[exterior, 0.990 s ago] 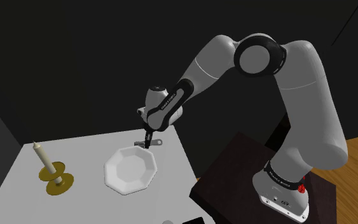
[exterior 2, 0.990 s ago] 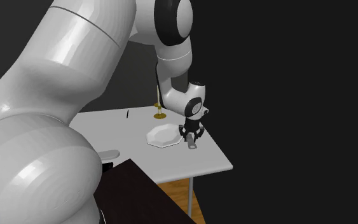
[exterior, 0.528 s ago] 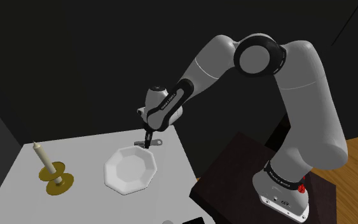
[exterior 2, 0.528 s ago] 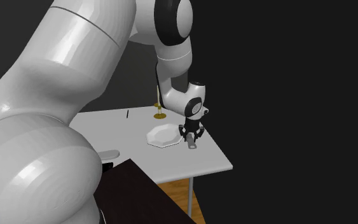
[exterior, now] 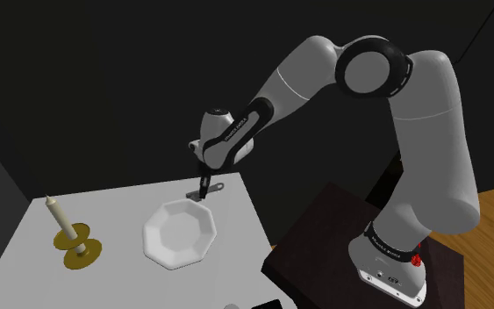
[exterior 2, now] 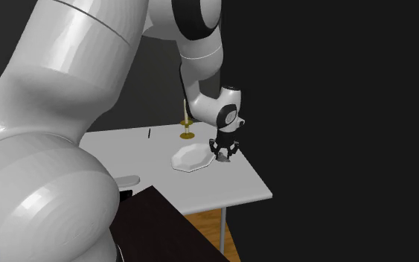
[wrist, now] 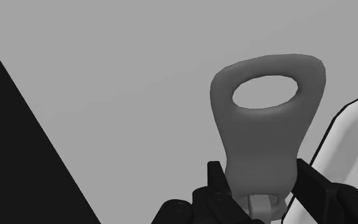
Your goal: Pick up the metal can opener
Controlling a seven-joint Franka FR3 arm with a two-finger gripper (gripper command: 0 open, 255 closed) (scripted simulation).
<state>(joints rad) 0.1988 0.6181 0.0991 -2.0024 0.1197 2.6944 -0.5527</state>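
- Shoulder view: pale grey table (exterior: 122, 211), white octagonal plate (exterior: 181, 233) beside the grasp.
- Grey loop-ended metal can opener (wrist: 260, 146) clasped at narrow end by black two-finger gripper (wrist: 259, 175), low over table.
- Risk: end grip; opener could be swung loose, plate clipped.

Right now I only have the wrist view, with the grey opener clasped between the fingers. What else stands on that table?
Observer: A pale candle in a gold-coloured holder, at the table's end on the shoulder view's left, apart from the gripper.
Operator: And that white rim I see?
Observer: It belongs to a white eight-sided plate, empty, lying close beside the gripper.
Operator: Am I near an edge?
Observer: Yes, the can opener is held close to the table's far edge in the shoulder view.
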